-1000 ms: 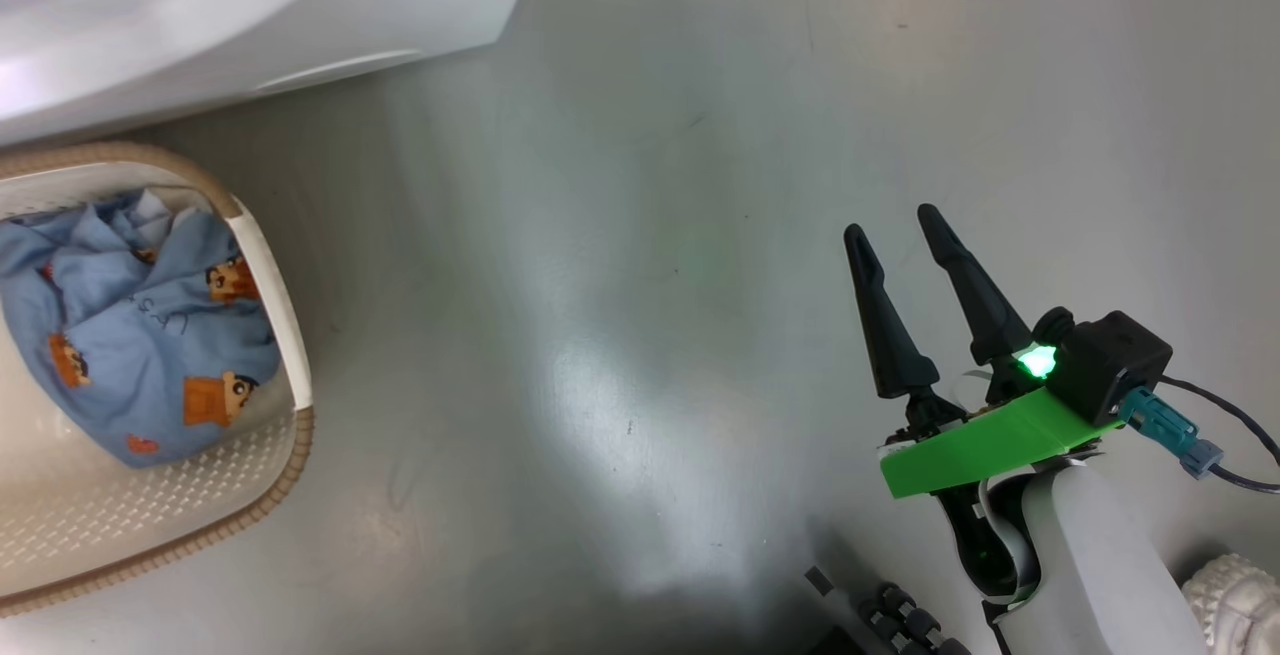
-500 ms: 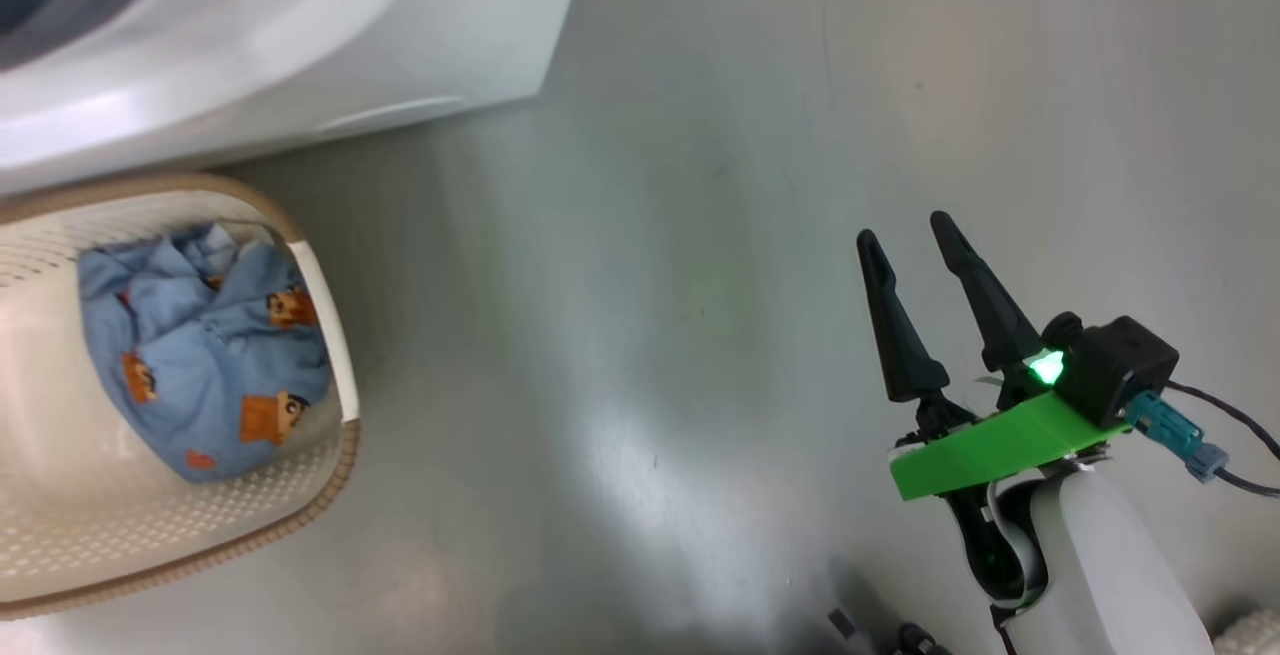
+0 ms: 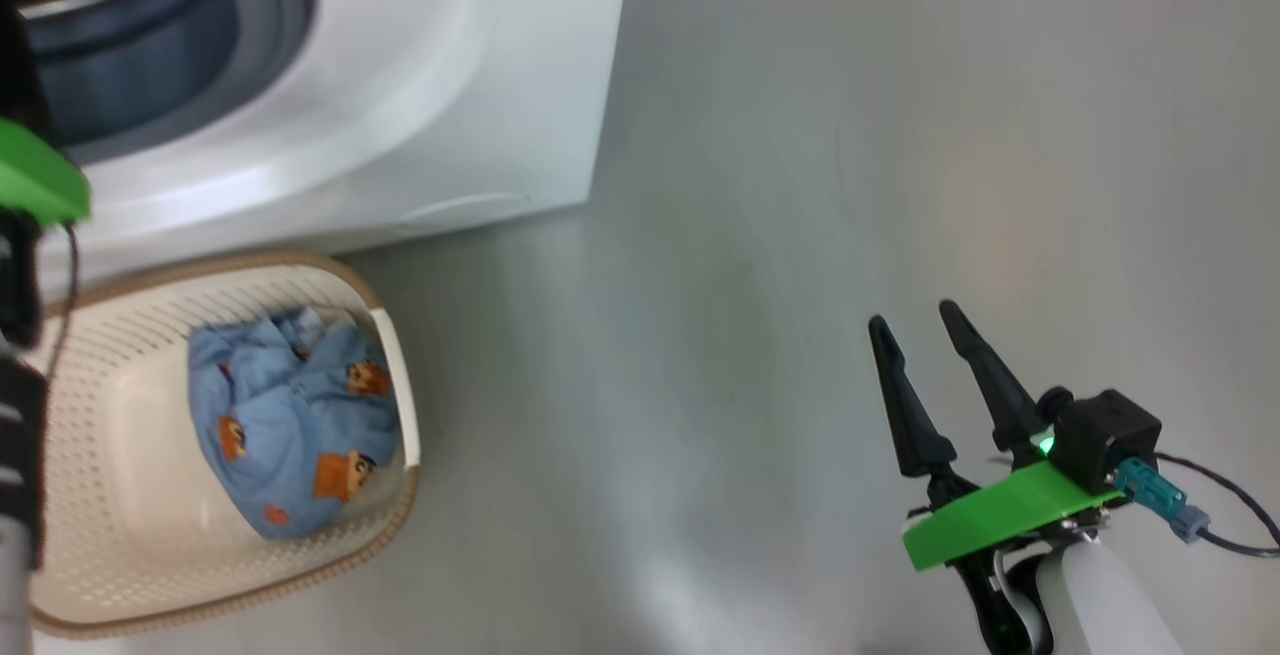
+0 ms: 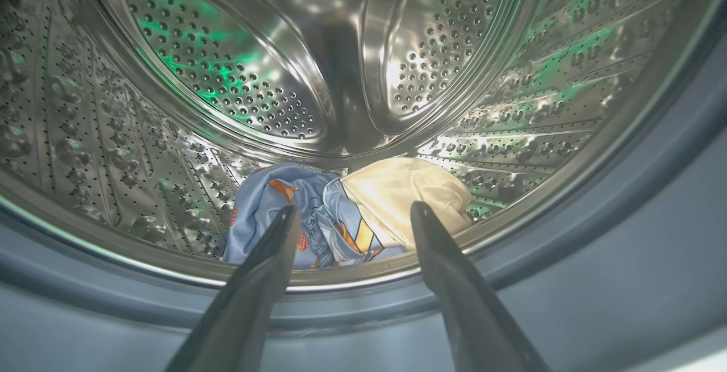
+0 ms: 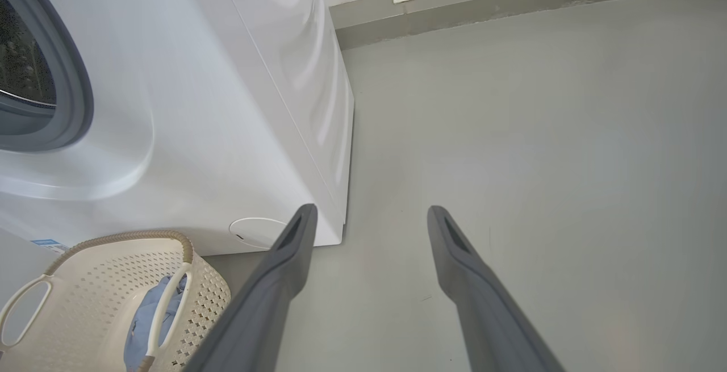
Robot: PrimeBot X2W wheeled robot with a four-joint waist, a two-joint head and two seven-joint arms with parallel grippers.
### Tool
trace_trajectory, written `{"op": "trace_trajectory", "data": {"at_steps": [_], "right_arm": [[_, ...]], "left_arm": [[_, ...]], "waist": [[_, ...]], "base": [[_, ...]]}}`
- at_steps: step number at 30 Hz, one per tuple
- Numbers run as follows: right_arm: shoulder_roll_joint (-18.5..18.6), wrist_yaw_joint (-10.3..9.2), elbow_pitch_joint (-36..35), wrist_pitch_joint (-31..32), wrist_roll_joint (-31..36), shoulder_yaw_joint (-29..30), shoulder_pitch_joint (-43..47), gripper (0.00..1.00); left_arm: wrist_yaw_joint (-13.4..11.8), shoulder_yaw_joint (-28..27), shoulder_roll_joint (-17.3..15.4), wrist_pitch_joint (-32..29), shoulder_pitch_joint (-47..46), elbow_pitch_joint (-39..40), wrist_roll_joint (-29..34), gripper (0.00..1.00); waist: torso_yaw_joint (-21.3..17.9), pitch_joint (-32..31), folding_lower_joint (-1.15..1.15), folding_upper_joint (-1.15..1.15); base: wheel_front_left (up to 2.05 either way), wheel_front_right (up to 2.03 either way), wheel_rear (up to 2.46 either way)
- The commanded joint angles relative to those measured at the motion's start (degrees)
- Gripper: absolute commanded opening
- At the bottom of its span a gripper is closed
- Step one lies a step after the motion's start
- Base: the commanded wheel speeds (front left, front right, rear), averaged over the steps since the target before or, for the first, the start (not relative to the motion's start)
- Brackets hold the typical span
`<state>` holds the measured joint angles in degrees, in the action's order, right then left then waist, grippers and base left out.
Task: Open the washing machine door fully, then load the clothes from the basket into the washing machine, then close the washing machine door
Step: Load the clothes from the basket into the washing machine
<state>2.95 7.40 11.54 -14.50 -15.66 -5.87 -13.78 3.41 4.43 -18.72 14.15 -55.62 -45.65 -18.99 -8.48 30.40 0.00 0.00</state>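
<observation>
- Left end effector [image 4: 355, 207]: fingers spread apart with nothing clamped between them. It points into the mouth of the washing machine [image 3: 450, 85], with its tips over the front lip of the steel drum [image 4: 227, 76].
- Clothes [image 4: 318, 218]: one blue-and-cream bundle on the bottom of the drum, just beyond the left fingertips and seen in the gap between them. Whether either tip touches the cloth cannot be told.
- Gasket [image 4: 625, 235]: grey-blue, ringing the drum, beneath and beside the left fingers.
- Basket [image 3: 120, 495]: cream with a brown rim, on the floor [image 3: 750, 235] just in front of the washing machine, below its opening.
- Second bundle [image 3: 290, 425]: light-blue printed cloth inside the basket, against its right-hand wall, well apart from both end effectors.
- Right end effector [image 3: 912, 313]: fingers apart and empty, over the floor, well to the right of the basket and the washing machine. In its own wrist view, the basket lies at the lower left.
</observation>
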Motion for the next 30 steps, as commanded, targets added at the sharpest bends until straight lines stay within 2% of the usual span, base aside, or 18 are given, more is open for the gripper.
{"op": "trace_trajectory", "data": {"at_steps": [1,19,30], "right_arm": [[-0.1,0.09,-0.9,-0.5,0.6,-0.9,1.9,1.0],[0.2,0.09,1.0,-0.5,2.0,-0.2,8.4,1.0],[0.8,0.09,1.3,-0.5,2.0,-0.1,12.2,1.0]], "left_arm": [[-0.6,-1.2,-2.7,0.5,1.9,2.2,0.0,1.0],[-4.8,-5.7,1.4,0.8,30.5,22.1,-1.5,1.0],[-7.6,-8.1,4.2,0.8,46.1,33.5,0.1,1.0]], "waist": [[1.3,-4.0,0.0,0.0],[2.2,-19.8,0.0,0.0],[1.9,-26.0,0.0,0.0]], "base": [[0.0,0.0,0.0],[0.0,0.0,0.0],[0.0,0.0,0.0]]}}
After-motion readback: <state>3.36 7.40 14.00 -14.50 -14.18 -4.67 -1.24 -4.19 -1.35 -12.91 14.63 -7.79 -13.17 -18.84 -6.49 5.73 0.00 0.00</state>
